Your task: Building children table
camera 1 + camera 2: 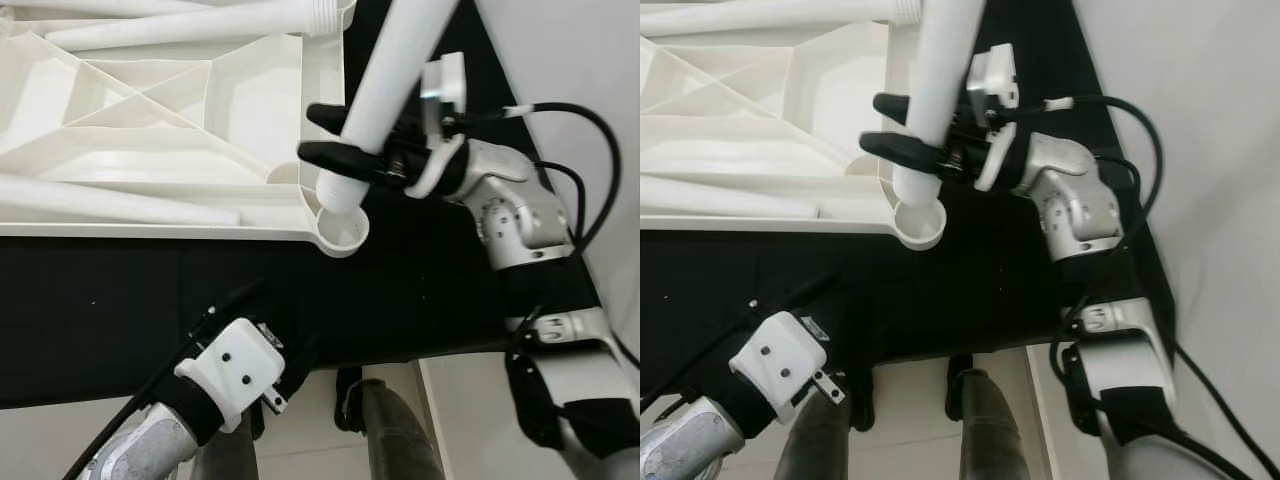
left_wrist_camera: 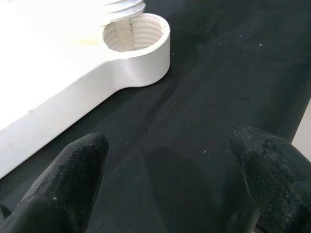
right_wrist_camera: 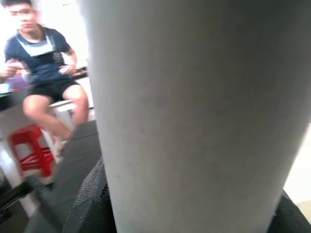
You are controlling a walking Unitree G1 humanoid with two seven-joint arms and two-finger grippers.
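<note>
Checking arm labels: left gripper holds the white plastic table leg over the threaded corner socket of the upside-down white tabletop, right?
No: the right gripper holds the white plastic table leg over the threaded corner socket, per the left eye view. The left gripper is open.

Black mat (image 1: 120, 320) covers the work surface, pale floor (image 1: 330, 435) at its near edge. In the right wrist view, a seated person (image 3: 41, 73) in dark top and shorts, blurred. Red plastic stool (image 3: 29, 148) just beside their legs.

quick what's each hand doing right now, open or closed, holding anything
Left hand: open, holding nothing, over the black mat.
Right hand: closed on the white table leg, its end at the corner socket.
</note>
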